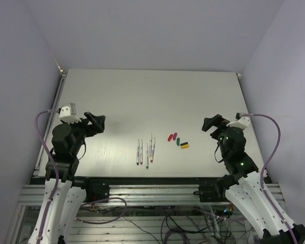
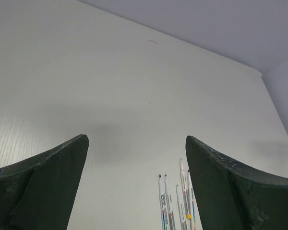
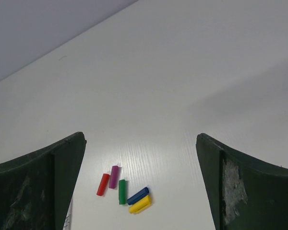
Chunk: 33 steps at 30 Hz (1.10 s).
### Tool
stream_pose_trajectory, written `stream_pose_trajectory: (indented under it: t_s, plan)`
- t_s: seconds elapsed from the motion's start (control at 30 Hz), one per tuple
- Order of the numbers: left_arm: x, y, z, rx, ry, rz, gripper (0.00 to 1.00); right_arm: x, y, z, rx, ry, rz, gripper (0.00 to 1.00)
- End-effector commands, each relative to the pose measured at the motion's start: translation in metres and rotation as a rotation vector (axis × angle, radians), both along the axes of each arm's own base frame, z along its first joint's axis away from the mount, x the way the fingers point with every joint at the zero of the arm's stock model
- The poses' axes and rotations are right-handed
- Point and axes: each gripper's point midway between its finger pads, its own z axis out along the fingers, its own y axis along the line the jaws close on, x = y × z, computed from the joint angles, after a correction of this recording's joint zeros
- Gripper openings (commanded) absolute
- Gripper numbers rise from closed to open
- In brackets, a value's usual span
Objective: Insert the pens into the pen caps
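Nothing capped yet. Pens [image 1: 145, 151] lie near the table's [image 1: 142, 96] front edge, caps [image 1: 178, 140] close by (all loose). Left gripper [image 1: 97, 122] and right gripper [image 1: 212, 123] are spread wide, empty. Next: grab one pen.

We see two matching arms: the left arm [image 1: 66, 142] and the right arm [image 1: 236, 150] are black at the upper joints and cased in white shells [image 1: 56, 203] near the bases. A lilac cable [image 1: 40, 134] loops down from a white camera housing [image 1: 67, 112] on each wrist. Small green lights [image 1: 227, 138] glow on the right arm. On the left tool [image 2: 137, 137] the fingers [image 2: 43, 182] are dark, wedge-shaped and faintly speckled; on the right tool [image 3: 140, 135] we find pale scuffs on the inner faces.
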Motion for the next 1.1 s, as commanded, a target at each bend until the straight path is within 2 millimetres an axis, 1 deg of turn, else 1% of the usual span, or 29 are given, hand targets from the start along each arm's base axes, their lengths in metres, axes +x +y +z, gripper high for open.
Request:
stream_pose_trajectory:
  t_s: [0.0,0.1,0.2,0.23,0.27,0.3,0.37,0.4,0.47,0.5,0.53,0.57,0.67,0.73,0.8,0.87,0.97,1.03,1.07]
  plan:
    - [-0.014,-0.011,-0.007,-0.021,0.026,-0.052,0.93,0.004,-0.006,0.015,0.005,-0.054,-0.035,1.0]
    - [-0.017,-0.018,-0.013,-0.043,0.035,-0.083,0.93,0.004,-0.017,0.013,0.027,-0.023,-0.119,1.0]
    - [-0.01,-0.038,-0.022,-0.056,0.038,-0.189,0.93,0.006,-0.012,0.012,0.041,-0.008,-0.102,1.0]
    - [-0.006,-0.046,-0.029,-0.065,0.045,-0.224,0.93,0.006,-0.009,0.011,0.04,-0.003,-0.083,1.0]
    - [-0.001,-0.052,-0.029,-0.071,0.032,-0.251,0.93,0.007,-0.005,0.01,0.045,0.0,-0.063,1.0]
    - [0.004,-0.057,-0.027,-0.073,0.016,-0.262,0.93,0.007,-0.001,0.011,0.052,0.0,-0.045,1.0]
    - [0.018,-0.061,-0.016,-0.056,-0.031,-0.259,0.93,0.007,0.004,0.013,0.06,-0.011,-0.015,1.0]
    - [0.025,-0.066,-0.015,-0.044,-0.035,-0.266,0.93,0.006,0.005,0.015,0.061,-0.02,-0.007,1.0]
    - [0.041,-0.078,-0.016,-0.008,-0.02,-0.279,0.93,0.005,0.004,0.021,0.063,-0.045,-0.005,1.0]
    - [0.049,-0.091,-0.025,0.02,0.019,-0.298,0.93,0.004,0.002,0.023,0.063,-0.055,-0.011,1.0]
    - [0.055,-0.101,-0.029,0.047,0.033,-0.304,0.93,0.004,0.001,0.025,0.064,-0.065,-0.018,1.0]
    - [0.06,-0.112,-0.027,0.069,0.029,-0.312,0.93,0.003,-0.001,0.027,0.062,-0.076,-0.024,1.0]
    - [0.068,-0.135,-0.019,0.074,0.003,-0.33,0.93,0.002,-0.006,0.028,0.04,-0.069,-0.042,1.0]
    - [0.07,-0.141,-0.02,0.107,0.012,-0.313,0.93,0.001,-0.011,0.029,0.018,-0.055,-0.063,1.0]
    - [0.064,-0.146,-0.029,0.165,0.051,-0.3,0.93,0.002,-0.014,0.028,-0.002,-0.04,-0.081,1.0]
    - [0.053,-0.152,-0.038,0.215,0.08,-0.297,0.93,0.004,-0.015,0.025,-0.01,-0.032,-0.085,1.0]
    - [0.03,-0.164,-0.048,0.262,0.109,-0.294,0.93,0.008,-0.014,0.015,-0.004,0.001,-0.096,1.0]
    - [0.011,-0.171,-0.05,0.261,0.109,-0.305,0.93,0.01,-0.01,0.005,-0.013,0.042,-0.083,0.94]
    - [0.005,-0.17,-0.051,0.249,0.114,-0.301,0.93,0.011,-0.009,0.0,-0.015,0.066,-0.082,0.87]
